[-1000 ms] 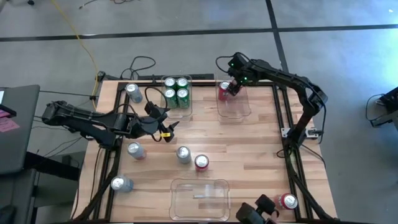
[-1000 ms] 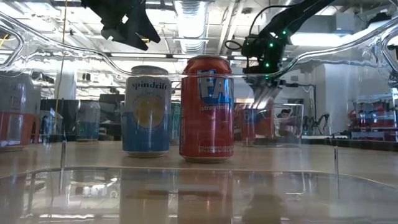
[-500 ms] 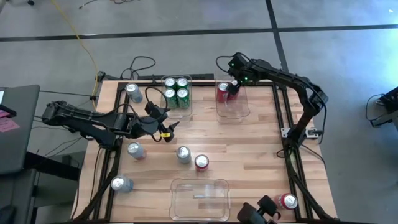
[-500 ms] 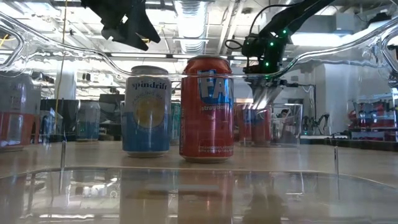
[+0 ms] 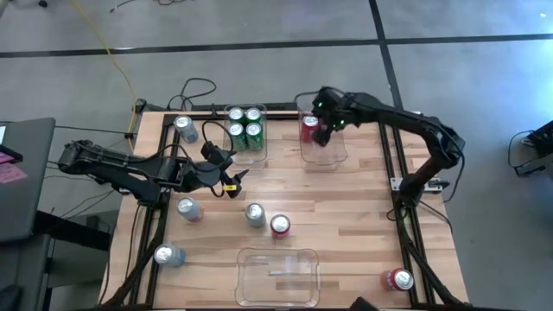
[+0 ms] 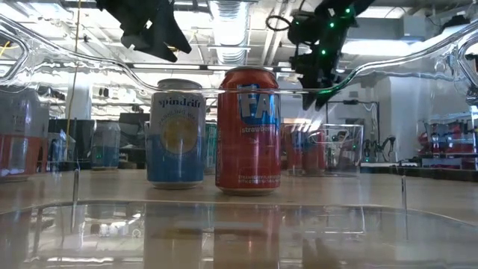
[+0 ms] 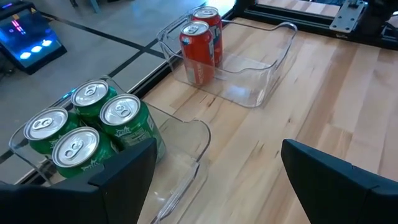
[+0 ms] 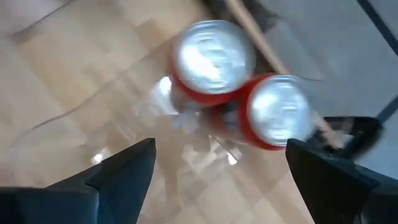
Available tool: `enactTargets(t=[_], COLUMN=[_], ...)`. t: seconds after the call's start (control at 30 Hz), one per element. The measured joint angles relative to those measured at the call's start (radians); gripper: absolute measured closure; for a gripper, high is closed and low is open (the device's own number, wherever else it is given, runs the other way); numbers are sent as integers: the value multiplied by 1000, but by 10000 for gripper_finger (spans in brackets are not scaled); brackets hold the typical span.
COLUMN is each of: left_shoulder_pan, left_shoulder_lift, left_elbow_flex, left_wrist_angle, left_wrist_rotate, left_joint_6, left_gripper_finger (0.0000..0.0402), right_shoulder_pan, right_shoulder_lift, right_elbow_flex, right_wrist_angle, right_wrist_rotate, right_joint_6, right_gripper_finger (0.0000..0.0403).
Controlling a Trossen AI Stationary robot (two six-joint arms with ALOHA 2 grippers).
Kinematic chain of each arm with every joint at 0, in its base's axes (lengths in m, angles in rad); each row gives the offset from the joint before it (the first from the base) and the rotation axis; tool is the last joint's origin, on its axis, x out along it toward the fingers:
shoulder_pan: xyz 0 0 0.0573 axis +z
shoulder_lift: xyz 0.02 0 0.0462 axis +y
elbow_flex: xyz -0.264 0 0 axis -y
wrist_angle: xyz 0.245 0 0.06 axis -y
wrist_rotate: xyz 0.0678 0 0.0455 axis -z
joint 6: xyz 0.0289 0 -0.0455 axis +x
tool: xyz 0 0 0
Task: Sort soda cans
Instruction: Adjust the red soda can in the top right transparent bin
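Note:
Two red cans (image 8: 214,59) (image 8: 277,112) stand upright in the clear far-right bin (image 5: 327,149); the left wrist view shows them too (image 7: 198,53). My right gripper (image 5: 321,131) (image 8: 221,146) hovers open above them and touches nothing. Several green cans (image 5: 244,125) (image 7: 87,127) fill the far-middle bin. My left gripper (image 5: 233,179) (image 7: 217,148) waits open above the table's left half. Loose cans stand on the table: silver ones (image 5: 183,127) (image 5: 187,208) (image 5: 254,214) (image 5: 166,255), red ones (image 5: 280,225) (image 5: 399,279).
A clear bin (image 5: 278,275) sits at the near edge with no can in it. In the low view, a silver-blue can (image 6: 176,133) and a red can (image 6: 248,128) stand close behind its wall. Bare wood lies between the bins in the table's middle and right.
My right gripper has stayed over the far-right bin and shifted slightly toward the table's near edge. The red can it was above stays standing in the bin. The left arm has kept still.

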Motion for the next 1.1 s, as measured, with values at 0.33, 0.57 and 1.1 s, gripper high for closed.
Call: enactTargets(t=[0.33, 0.57, 1.1], left_shoulder_pan=[-8, -8, -6], left_shoulder_lift=[0, 0, 0], left_elbow_flex=[0, 0, 0], left_wrist_angle=[-5, -5, -22], left_wrist_rotate=[0, 0, 0], left_joint_6=[-26, -26, -23], left_gripper_finger=[63, 63, 63], right_shoulder_pan=[80, 28, -97], right_shoulder_lift=[107, 190, 214], right_elbow_flex=[0, 0, 0], right_wrist_angle=[-5, 73, 222], right_wrist_rotate=[-21, -44, -72], right_joint_6=[-16, -32, -82], right_gripper_finger=[135, 224, 292])
